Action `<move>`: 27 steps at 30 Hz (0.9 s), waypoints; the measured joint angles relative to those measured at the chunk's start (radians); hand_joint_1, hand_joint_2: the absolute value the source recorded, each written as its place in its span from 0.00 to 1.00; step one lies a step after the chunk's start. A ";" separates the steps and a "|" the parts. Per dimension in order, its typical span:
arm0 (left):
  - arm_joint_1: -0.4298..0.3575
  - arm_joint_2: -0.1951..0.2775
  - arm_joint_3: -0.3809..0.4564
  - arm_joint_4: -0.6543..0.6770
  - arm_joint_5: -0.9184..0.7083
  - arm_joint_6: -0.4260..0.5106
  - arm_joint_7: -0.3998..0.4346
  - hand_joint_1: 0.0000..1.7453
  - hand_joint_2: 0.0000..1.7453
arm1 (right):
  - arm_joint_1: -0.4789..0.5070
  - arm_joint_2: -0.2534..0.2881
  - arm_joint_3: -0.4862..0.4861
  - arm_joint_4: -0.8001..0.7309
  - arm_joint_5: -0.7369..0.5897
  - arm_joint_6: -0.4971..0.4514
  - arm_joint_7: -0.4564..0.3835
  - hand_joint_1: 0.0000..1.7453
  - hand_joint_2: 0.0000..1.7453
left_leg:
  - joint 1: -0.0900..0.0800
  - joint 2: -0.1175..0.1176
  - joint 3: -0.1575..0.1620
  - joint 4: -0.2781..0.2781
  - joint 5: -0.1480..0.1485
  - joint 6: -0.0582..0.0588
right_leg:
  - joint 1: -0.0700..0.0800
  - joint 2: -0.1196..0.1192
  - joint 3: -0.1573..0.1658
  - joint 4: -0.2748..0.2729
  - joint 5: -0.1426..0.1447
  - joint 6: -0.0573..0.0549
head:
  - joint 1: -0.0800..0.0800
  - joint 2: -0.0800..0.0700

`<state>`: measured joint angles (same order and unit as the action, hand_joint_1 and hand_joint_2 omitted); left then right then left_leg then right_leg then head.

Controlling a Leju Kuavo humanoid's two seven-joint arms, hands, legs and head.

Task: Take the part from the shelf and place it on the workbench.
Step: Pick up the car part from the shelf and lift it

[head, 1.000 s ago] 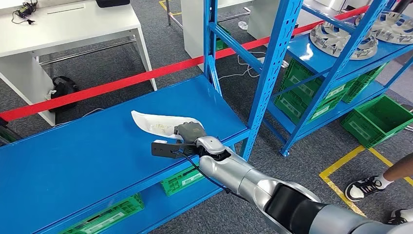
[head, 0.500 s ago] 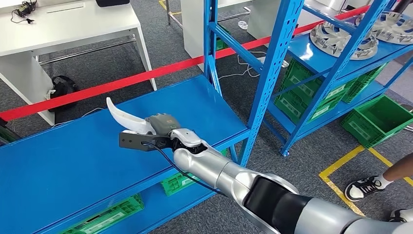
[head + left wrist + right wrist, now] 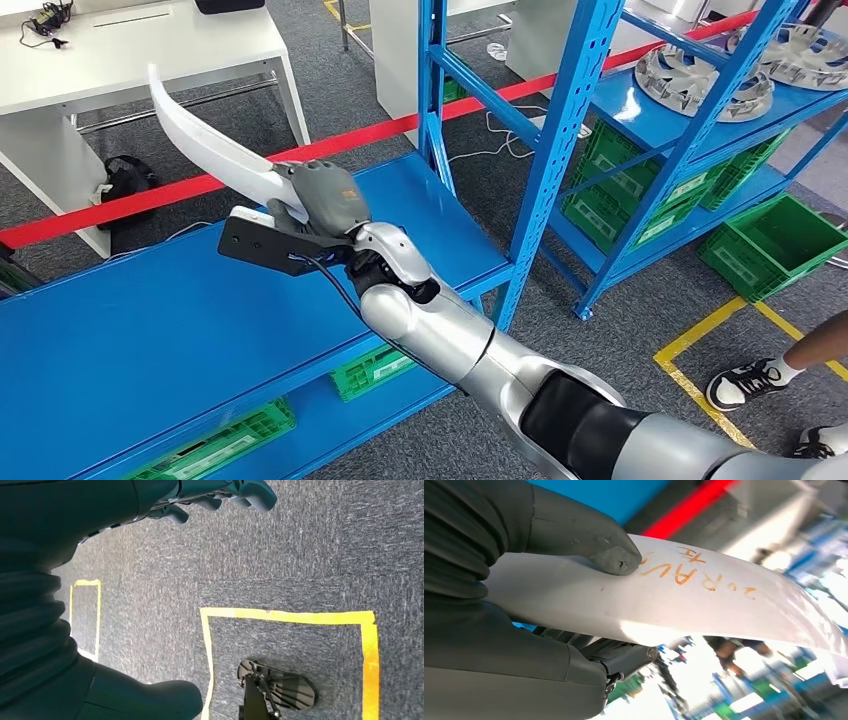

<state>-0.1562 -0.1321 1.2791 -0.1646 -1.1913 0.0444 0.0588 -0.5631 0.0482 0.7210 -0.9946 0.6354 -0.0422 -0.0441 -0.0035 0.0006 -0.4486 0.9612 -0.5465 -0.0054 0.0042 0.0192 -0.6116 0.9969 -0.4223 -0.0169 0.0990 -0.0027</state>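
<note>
My right hand [image 3: 320,200] grips one end of a curved white plastic part [image 3: 205,140], which sticks up and to the left, lifted well above the blue shelf deck [image 3: 150,330]. In the right wrist view my thumb [image 3: 589,535] presses on the part [image 3: 704,600], which bears orange handwriting, with darker fingers under it. My left hand [image 3: 220,497] hangs over grey carpet, its fingers curled with nothing in them.
A white workbench [image 3: 120,50] stands at the back left, behind a red tape barrier [image 3: 120,205]. Blue shelf uprights [image 3: 560,130] rise to the right of my arm. Silver wheel covers [image 3: 700,85] and green crates [image 3: 770,245] are at the right. A person's shoe [image 3: 750,385] is at the lower right.
My right hand has lifted the white part off the shelf deck and swung it up and to the left, tilting it from flat to steeply raised.
</note>
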 joint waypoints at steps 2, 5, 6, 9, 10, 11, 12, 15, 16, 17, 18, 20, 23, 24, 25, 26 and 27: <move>0.000 -0.004 0.004 0.000 0.005 0.008 -0.003 0.00 1.00 | -0.019 0.002 0.000 -0.059 0.001 0.011 -0.001 1.00 1.00 | 0.007 0.005 0.009 -0.015 0.013 0.010 | 0.002 -0.001 -0.011 0.020 -0.014 0.007 | 0.001 0.000; 0.000 -0.007 0.013 0.000 0.007 0.014 -0.003 0.00 1.00 | -0.035 0.003 0.000 -0.109 0.001 0.015 -0.002 1.00 1.00 | 0.012 0.010 0.015 -0.021 0.025 0.017 | -0.004 -0.006 -0.091 0.187 -0.095 0.019 | 0.003 0.000; 0.001 -0.007 0.016 0.000 0.007 0.018 0.000 0.00 1.00 | -0.035 0.002 0.000 -0.121 0.001 0.016 -0.003 1.00 1.00 | 0.013 0.010 0.013 -0.018 0.024 0.016 | -0.009 -0.008 -0.123 0.250 -0.115 0.023 | 0.003 0.000; 0.009 -0.007 0.019 0.000 0.004 0.032 0.013 0.00 1.00 | -0.034 0.001 0.000 -0.170 0.001 0.015 -0.006 1.00 1.00 | 0.016 0.009 0.010 -0.005 0.014 0.007 | -0.020 -0.015 -0.130 0.245 -0.068 0.031 | 0.004 0.000; 0.011 -0.007 0.020 0.000 0.002 0.034 0.017 0.00 1.00 | -0.035 0.000 0.001 -0.191 0.000 0.015 -0.006 1.00 1.00 | 0.018 0.009 0.009 0.003 0.007 0.001 | -0.023 -0.018 -0.100 0.179 -0.034 0.033 | 0.003 0.000; 0.013 -0.006 0.020 -0.001 0.001 0.037 0.018 0.00 1.00 | -0.037 0.000 0.001 -0.208 0.000 0.014 -0.006 1.00 1.00 | 0.019 0.009 0.003 0.012 -0.001 -0.006 | -0.022 -0.019 -0.067 0.121 -0.013 0.033 | 0.003 0.000; 0.014 -0.005 0.020 -0.001 0.000 0.038 0.020 0.00 1.00 | -0.038 0.000 0.001 -0.223 0.000 0.014 -0.005 1.00 1.00 | 0.019 0.008 -0.003 0.020 -0.008 -0.013 | -0.021 -0.020 -0.045 0.081 -0.003 0.029 | 0.004 0.000; 0.015 -0.003 0.020 -0.002 -0.002 0.040 0.023 0.00 1.00 | -0.037 0.000 0.002 -0.254 -0.001 0.012 -0.004 1.00 1.00 | 0.017 0.006 -0.014 0.034 -0.017 -0.032 | -0.016 -0.015 -0.041 0.059 -0.017 0.005 | 0.001 0.000; 0.015 -0.004 0.020 -0.002 -0.004 0.040 0.024 0.00 1.00 | -0.036 -0.001 0.002 -0.264 -0.001 0.010 -0.004 1.00 1.00 | 0.018 0.006 -0.015 0.038 -0.021 -0.038 | -0.018 -0.015 -0.043 0.056 -0.018 -0.002 | 0.000 0.000; 0.015 -0.004 0.020 -0.002 -0.007 0.040 0.026 0.00 1.00 | -0.035 -0.001 0.002 -0.273 0.000 0.008 -0.005 1.00 1.00 | 0.019 0.006 -0.020 0.049 -0.031 -0.042 | -0.018 -0.015 -0.045 0.055 -0.016 -0.008 | 0.000 0.000; 0.015 -0.003 0.020 -0.002 -0.010 0.040 0.027 0.00 1.00 | -0.035 -0.001 0.002 -0.282 0.001 0.006 -0.006 1.00 1.00 | 0.019 0.006 -0.032 0.078 -0.054 -0.045 | -0.020 -0.015 -0.046 0.052 -0.013 -0.015 | -0.001 0.000; 0.015 -0.001 0.020 -0.002 -0.012 0.039 0.026 0.00 1.00 | -0.029 -0.002 0.002 -0.295 0.003 0.003 -0.007 1.00 1.00 | 0.019 0.004 -0.083 0.194 -0.122 -0.050 | -0.019 -0.016 -0.052 0.051 -0.007 -0.025 | -0.002 0.000; 0.015 0.001 0.020 -0.002 -0.012 0.031 0.019 0.00 1.00 | -0.012 -0.006 0.004 -0.307 0.006 0.002 -0.007 1.00 1.00 | 0.019 0.004 -0.135 0.315 -0.154 -0.049 | -0.014 -0.015 -0.068 0.051 0.006 -0.031 | -0.002 0.000; 0.014 0.001 0.020 -0.002 -0.012 0.028 0.017 0.00 1.00 | -0.007 -0.007 0.006 -0.310 0.008 0.003 -0.007 1.00 1.00 | 0.019 0.004 -0.118 0.285 -0.127 -0.046 | -0.013 -0.015 -0.074 0.051 0.013 -0.031 | -0.002 0.000; 0.012 0.000 0.020 -0.002 -0.013 0.026 0.015 0.00 1.00 | -0.005 -0.008 0.007 -0.313 0.010 0.004 -0.007 1.00 1.00 | 0.018 0.004 -0.086 0.222 -0.091 -0.041 | -0.012 -0.014 -0.080 0.051 0.020 -0.029 | -0.002 0.000; 0.010 0.001 0.020 -0.003 -0.013 0.025 0.014 0.00 1.00 | -0.005 -0.008 0.009 -0.316 0.013 0.005 -0.007 1.00 1.00 | 0.016 0.004 -0.051 0.149 -0.065 -0.036 | -0.011 -0.013 -0.086 0.051 0.028 -0.026 | -0.002 0.000; 0.007 0.000 0.020 -0.003 -0.014 0.025 0.013 0.00 1.00 | -0.005 -0.008 0.010 -0.318 0.016 0.006 -0.006 1.00 1.00 | 0.013 0.003 -0.023 0.091 -0.042 -0.033 | -0.011 -0.012 -0.090 0.049 0.036 -0.021 | -0.001 0.000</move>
<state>-0.1492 -0.1316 1.2989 -0.1677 -1.2054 0.0698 0.0717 -0.5679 0.0406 0.7314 -1.3121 0.6512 -0.0362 -0.0500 0.0091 0.0035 -0.4721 1.0525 -0.5883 -0.0384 -0.0071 0.0073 -0.7016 1.0463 -0.3859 -0.0380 0.0983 -0.0027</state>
